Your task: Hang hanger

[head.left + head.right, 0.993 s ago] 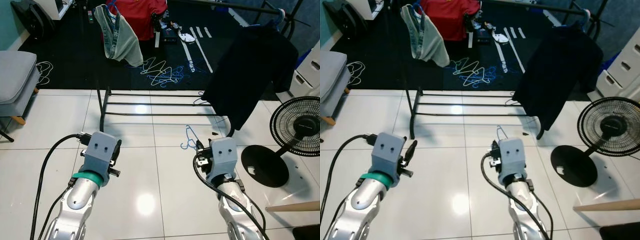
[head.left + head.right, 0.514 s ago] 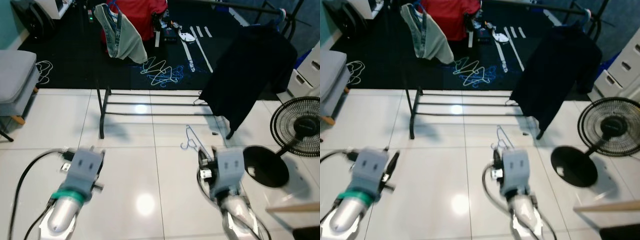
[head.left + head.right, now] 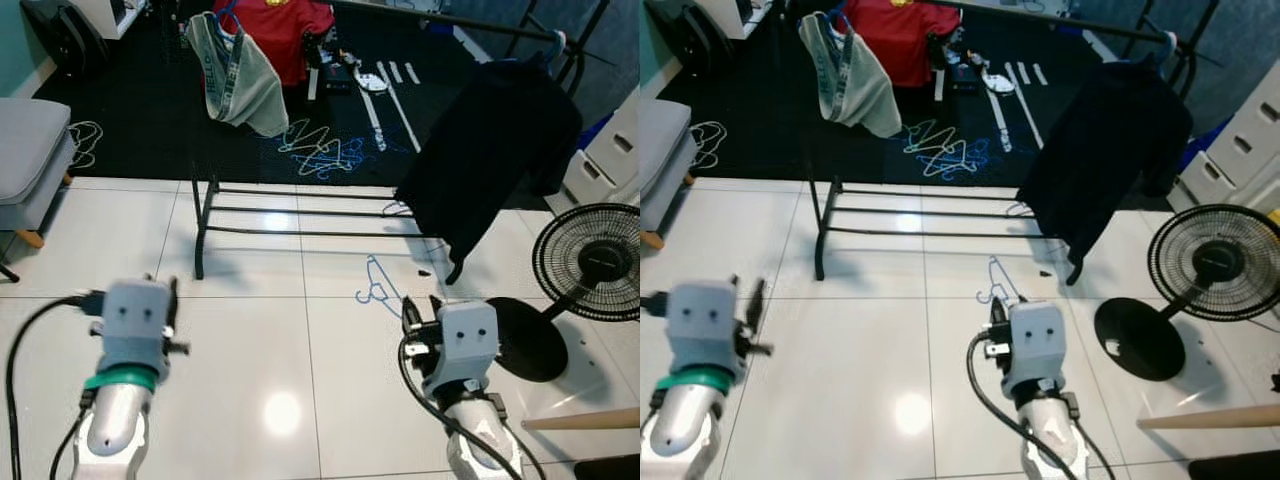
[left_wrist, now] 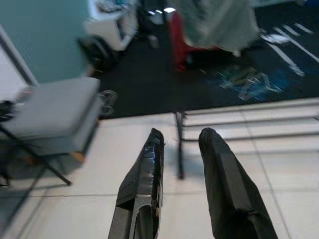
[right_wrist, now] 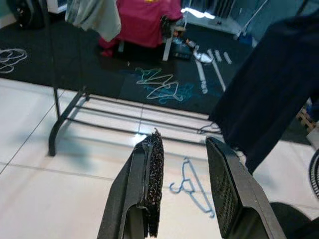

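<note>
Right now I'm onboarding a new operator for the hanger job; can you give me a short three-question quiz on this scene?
1. True or false: the light blue wire hanger lies on the white tile floor, just ahead of the right gripper.
2. Which hangs at the right end of the black metal garment rack?
A. black garment
B. grey-green garment
C. red shirt
3. Fill in: the black pedestal fan stands to the robot's ____.

Key: 1 true (both grippers' jaws stand open, holding nothing; the left gripper faces the rack's left end); 2 A; 3 right.
</note>
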Available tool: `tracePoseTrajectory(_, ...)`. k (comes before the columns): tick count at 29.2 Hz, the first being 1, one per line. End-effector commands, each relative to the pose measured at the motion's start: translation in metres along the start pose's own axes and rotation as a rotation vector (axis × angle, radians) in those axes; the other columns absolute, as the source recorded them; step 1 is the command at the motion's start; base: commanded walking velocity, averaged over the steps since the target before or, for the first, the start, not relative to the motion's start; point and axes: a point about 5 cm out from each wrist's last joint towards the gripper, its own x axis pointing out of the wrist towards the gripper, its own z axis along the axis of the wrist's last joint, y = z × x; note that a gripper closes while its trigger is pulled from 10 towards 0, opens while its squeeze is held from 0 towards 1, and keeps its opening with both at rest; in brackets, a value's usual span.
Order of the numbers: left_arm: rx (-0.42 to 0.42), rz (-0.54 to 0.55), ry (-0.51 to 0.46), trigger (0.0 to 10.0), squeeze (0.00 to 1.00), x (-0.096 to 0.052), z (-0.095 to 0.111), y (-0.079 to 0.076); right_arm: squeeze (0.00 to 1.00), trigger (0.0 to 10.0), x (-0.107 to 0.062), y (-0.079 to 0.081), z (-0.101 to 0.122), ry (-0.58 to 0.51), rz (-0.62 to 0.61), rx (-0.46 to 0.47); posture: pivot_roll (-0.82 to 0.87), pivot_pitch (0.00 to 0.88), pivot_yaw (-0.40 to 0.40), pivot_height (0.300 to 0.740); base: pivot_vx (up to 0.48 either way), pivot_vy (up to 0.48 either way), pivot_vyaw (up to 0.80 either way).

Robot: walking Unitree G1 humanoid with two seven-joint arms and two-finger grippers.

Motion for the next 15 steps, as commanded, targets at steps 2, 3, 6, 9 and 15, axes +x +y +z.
tracePoseTrajectory(2, 0.053, -0.022, -0.029, 10.0, 0.00, -0.005, 0.002, -0.003, 0.00, 10.0, 0.000, -0.007, -0.001, 0.006, -0.014, -0.022, 0.00, 0.058, -0.029, 0.740, 0.000, 0.000, 0.00)
tracePoseTrajectory(3, 0.063, -0.052, -0.036, 10.0, 0.00, -0.006, 0.003, -0.005, 0.00, 10.0, 0.001, -0.007, 0.000, 0.006, -0.004, -0.020, 0.00, 0.060, -0.028, 0.740, 0.000, 0.000, 0.00)
tracePoseTrajectory(6, 0.058, -0.128, -0.017, 10.0, 0.00, -0.010, -0.001, -0.013, 0.00, 10.0, 0.000, -0.005, -0.003, 0.013, 0.025, -0.022, 0.01, 0.055, -0.027, 0.740, 0.000, 0.000, 0.00)
tracePoseTrajectory(9, 0.055, -0.152, -0.002, 10.0, 0.00, -0.009, -0.004, -0.016, 0.00, 10.0, -0.001, -0.002, -0.006, 0.020, 0.038, -0.015, 0.00, 0.057, -0.025, 0.740, 0.000, 0.000, 0.00)
tracePoseTrajectory(15, 0.011, -0.198, 0.046, 10.0, 0.00, -0.005, -0.008, -0.026, 0.00, 10.0, 0.002, 0.000, -0.006, 0.016, 0.041, -0.017, 0.00, 0.050, -0.013, 0.740, 0.000, 0.000, 0.00)
